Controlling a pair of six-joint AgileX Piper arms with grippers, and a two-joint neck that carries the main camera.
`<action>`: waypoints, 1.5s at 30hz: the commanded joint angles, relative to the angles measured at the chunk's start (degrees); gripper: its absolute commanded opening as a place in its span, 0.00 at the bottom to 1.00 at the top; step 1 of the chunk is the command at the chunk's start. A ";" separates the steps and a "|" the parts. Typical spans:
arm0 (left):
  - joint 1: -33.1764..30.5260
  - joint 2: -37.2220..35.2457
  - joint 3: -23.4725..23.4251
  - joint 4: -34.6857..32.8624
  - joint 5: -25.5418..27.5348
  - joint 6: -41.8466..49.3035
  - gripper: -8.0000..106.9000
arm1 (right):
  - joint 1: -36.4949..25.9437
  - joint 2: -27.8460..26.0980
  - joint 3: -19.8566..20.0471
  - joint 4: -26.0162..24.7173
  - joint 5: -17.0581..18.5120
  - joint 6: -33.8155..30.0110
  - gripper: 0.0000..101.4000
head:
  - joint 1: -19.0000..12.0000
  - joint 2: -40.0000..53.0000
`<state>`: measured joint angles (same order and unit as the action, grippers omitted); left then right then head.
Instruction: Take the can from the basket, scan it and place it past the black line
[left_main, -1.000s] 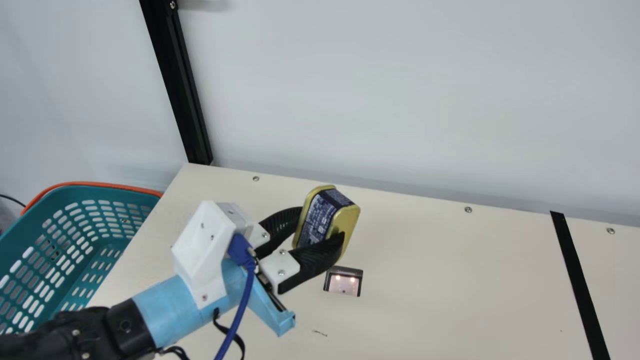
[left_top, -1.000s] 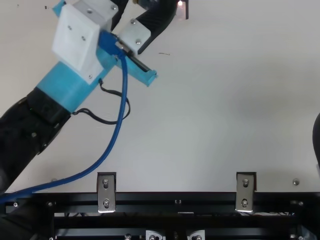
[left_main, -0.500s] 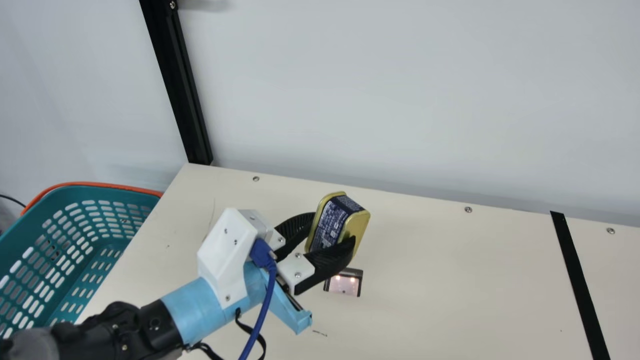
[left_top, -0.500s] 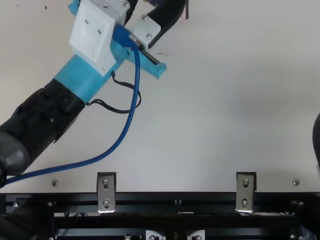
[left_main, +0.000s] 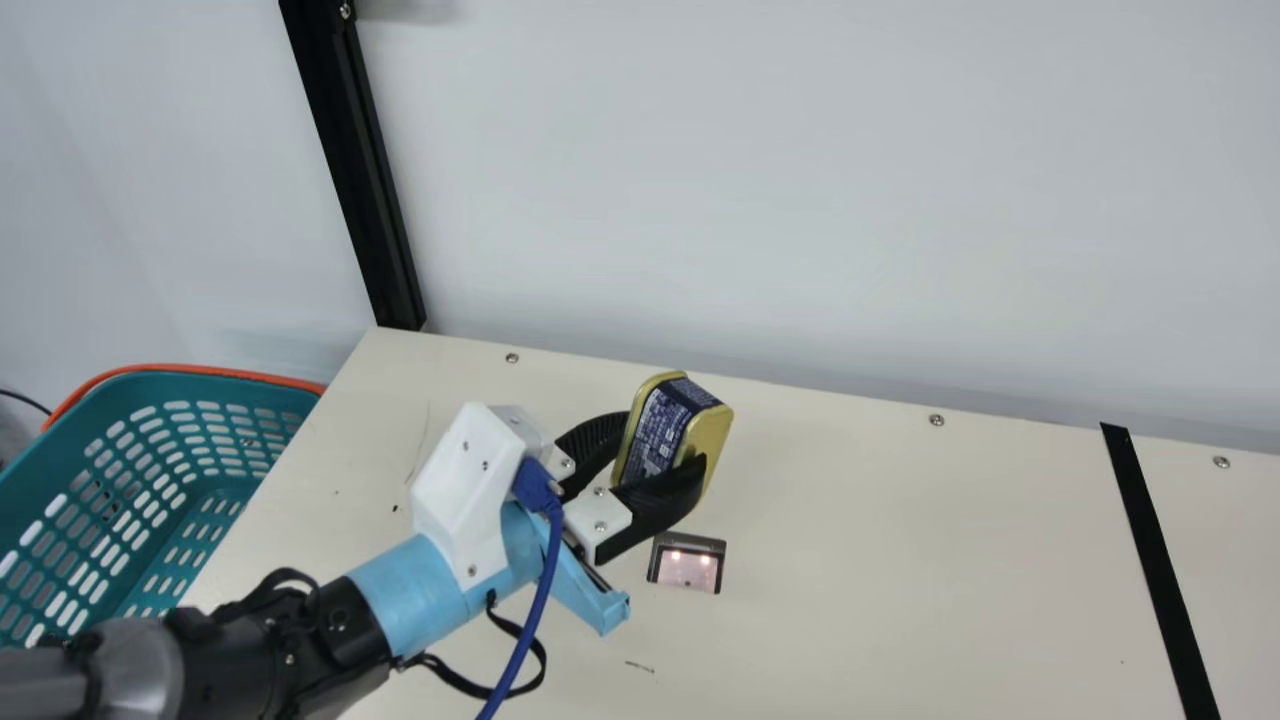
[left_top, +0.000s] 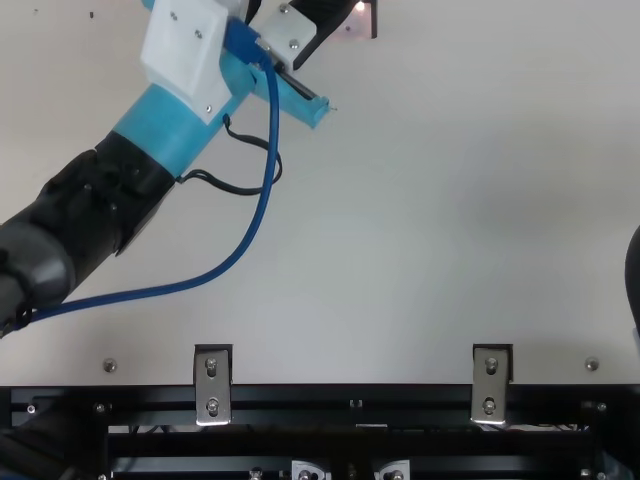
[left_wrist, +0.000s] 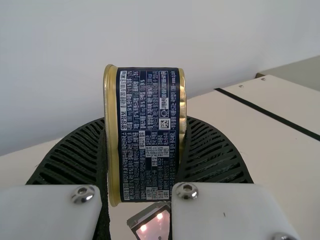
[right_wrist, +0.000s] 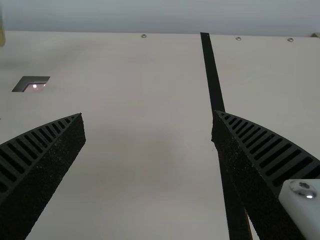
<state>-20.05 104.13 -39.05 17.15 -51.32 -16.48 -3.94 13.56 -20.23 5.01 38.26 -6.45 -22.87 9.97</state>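
Main view: you are holding the can (left_main: 655, 435) in your left end effector (left_main: 664, 442), its two fingers clamping the can across the gold ends. Can is hanging tilted in the air near the scanner (left_main: 688, 568), raised above the desk (left_main: 900, 600).

Left wrist view: the can's dark printed side is facing your wrist camera; the scanner's two lights are glowing beyond the can.

Main view, surroundings: the teal basket (left_main: 105, 395) is standing well to the left of the scanner, outside the desk's edge. The black line (left_main: 1160, 570) is running along the desk well to the scanner's right; you are holding the can on the scanner's side of it.

Top view: a blue cable (left_top: 262, 205) is trailing to the left and near side of the scanner. Part of your right end effector (left_top: 635, 285) is showing to the right and near side of the scanner.

Right wrist view: that end effector's two fingers are standing wide apart, and the black line is passing behind one of them.
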 joint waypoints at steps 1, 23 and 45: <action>-0.09 0.81 -0.36 -0.29 -0.33 0.18 0.16 | 0.00 0.00 0.00 0.00 0.00 0.00 1.00 | -2.13 -0.01; -2.46 7.72 -5.62 -4.85 -1.63 0.92 0.16 | 0.00 0.00 0.00 0.00 0.00 0.00 1.00 | -2.13 -0.01; -0.55 -7.47 -3.20 5.97 13.10 -3.98 0.16 | 0.00 0.00 0.00 0.00 0.00 0.00 1.00 | -2.13 -0.01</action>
<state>-20.76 99.66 -42.20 19.73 -41.25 -19.90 -3.94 13.56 -20.23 5.01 38.26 -6.45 -23.17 9.97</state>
